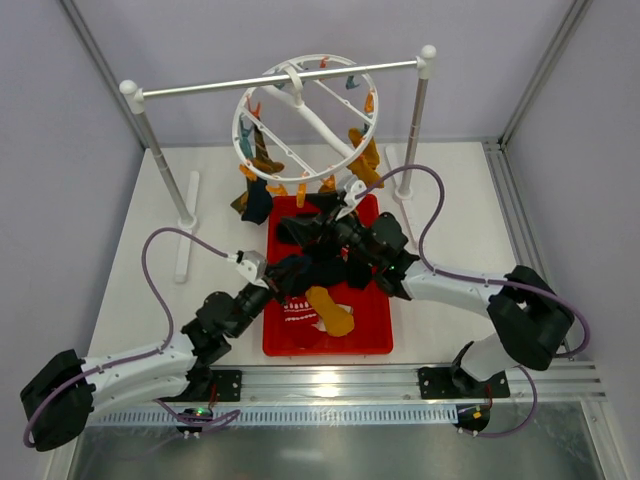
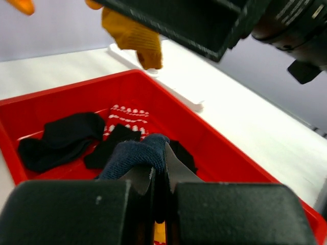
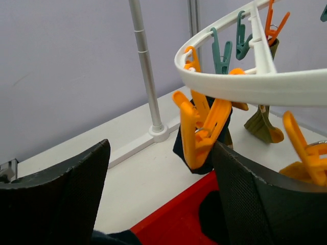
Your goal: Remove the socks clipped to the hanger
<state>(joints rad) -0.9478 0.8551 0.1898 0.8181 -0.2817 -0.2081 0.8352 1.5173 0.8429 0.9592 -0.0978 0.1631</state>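
The white ring hanger (image 1: 305, 110) hangs from the silver bar, with orange and teal clips round its rim. Clipped socks hang from it: a mustard one (image 1: 365, 155), an olive one (image 1: 263, 160) and a navy one (image 1: 257, 200). My right gripper (image 3: 161, 145) stands open just below the rim (image 3: 245, 84). An empty orange clip (image 3: 202, 127) sits close to its right finger. Over the red tray (image 1: 375, 335), my left gripper (image 2: 159, 163) is shut on a loose navy sock (image 2: 138, 153).
In the tray (image 2: 219, 148) lie black socks (image 2: 64, 138), a red sock with white pattern (image 2: 127, 115) and a mustard sock (image 1: 332, 312). The silver bar (image 1: 280, 78) rests on two white-capped posts (image 3: 148, 71) with floor feet. The right arm (image 2: 204, 20) passes over the left gripper.
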